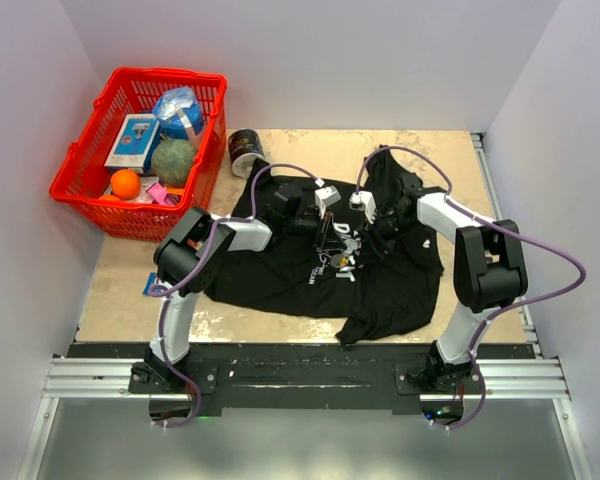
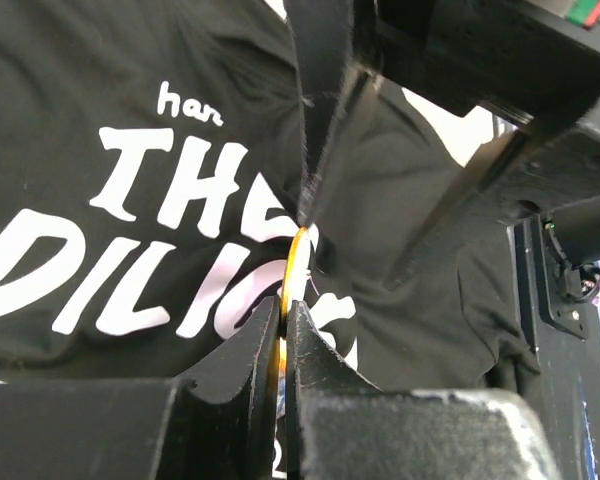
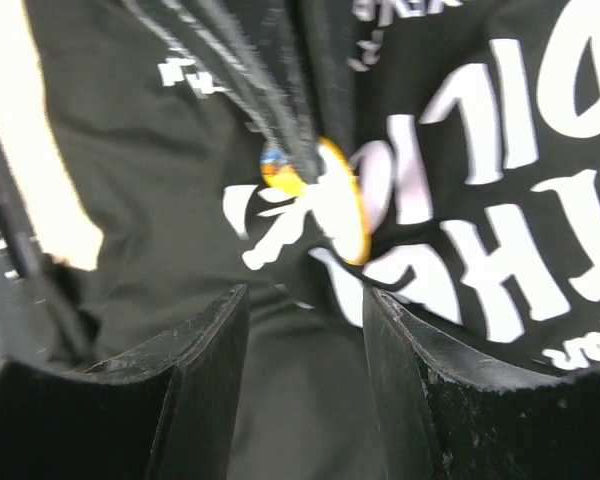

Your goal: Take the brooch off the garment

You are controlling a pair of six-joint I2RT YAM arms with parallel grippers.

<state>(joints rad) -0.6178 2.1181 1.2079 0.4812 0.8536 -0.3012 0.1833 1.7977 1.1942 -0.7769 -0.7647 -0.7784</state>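
Noted: left gripper [image 2: 283, 335] was clamped on brooch [image 2: 295, 262] edge; right gripper [image 3: 305, 340] stood apart, empty. You needed shirt [image 3: 160, 200] pinned beside brooch, then slow straight pull.

A red basket [image 1: 130, 218] holding an orange [image 1: 125, 183] sits near a dark can [image 1: 246, 152].

We note a tan table [image 1: 280, 318], its surface worn and blotchy. A black T-shirt [image 1: 270, 278] with white chest lettering lies rumpled across the middle and right. A red basket [image 1: 166, 73] sits at the far left corner, partly past the table's left edge. A dark can [image 1: 246, 152] lies just beside the basket. A small blue item [image 1: 150, 288], too small to identify, rests at the left edge.
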